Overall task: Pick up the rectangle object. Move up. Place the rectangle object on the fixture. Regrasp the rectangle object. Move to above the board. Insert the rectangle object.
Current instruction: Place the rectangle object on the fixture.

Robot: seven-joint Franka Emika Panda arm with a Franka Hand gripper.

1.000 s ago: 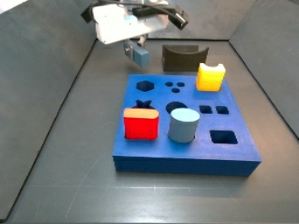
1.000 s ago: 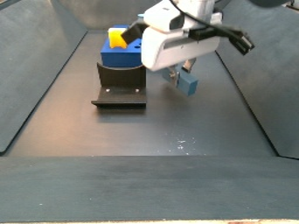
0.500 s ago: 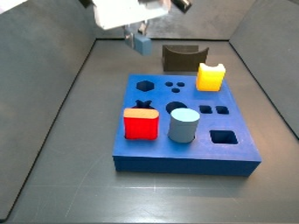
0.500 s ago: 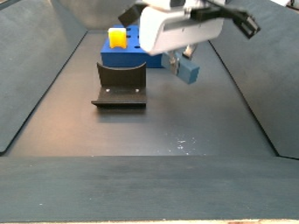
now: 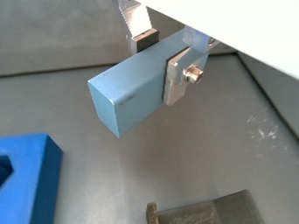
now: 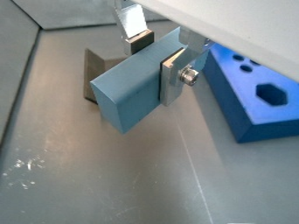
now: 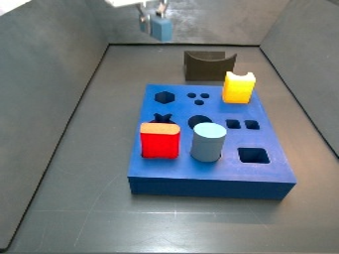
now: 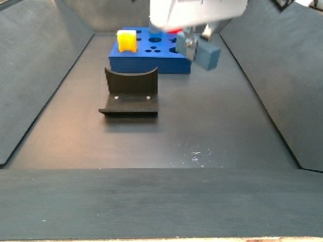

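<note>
The rectangle object (image 5: pixel 126 89) is a light blue-grey bar, and my gripper (image 5: pixel 158 59) is shut on it across its slim sides, in both wrist views (image 6: pixel 126 91). In a side view the gripper (image 7: pixel 158 14) holds the bar (image 7: pixel 161 30) high above the floor, behind the blue board (image 7: pixel 199 181) and left of the dark fixture (image 7: pixel 205 65). In a side view the bar (image 8: pixel 206 55) hangs right of the fixture (image 8: pixel 130 91), with the board (image 8: pixel 149 64) behind. The fixture's notch is bare.
On the board stand a yellow notched block (image 7: pixel 239 86), a red cube (image 7: pixel 161 140) and a pale cylinder (image 7: pixel 207 141). Grey walls slope up on both sides of the dark floor (image 8: pixel 164 142).
The gripper has risen straight up with the bar in it, from near floor height to well above the fixture. Nothing else has moved.
</note>
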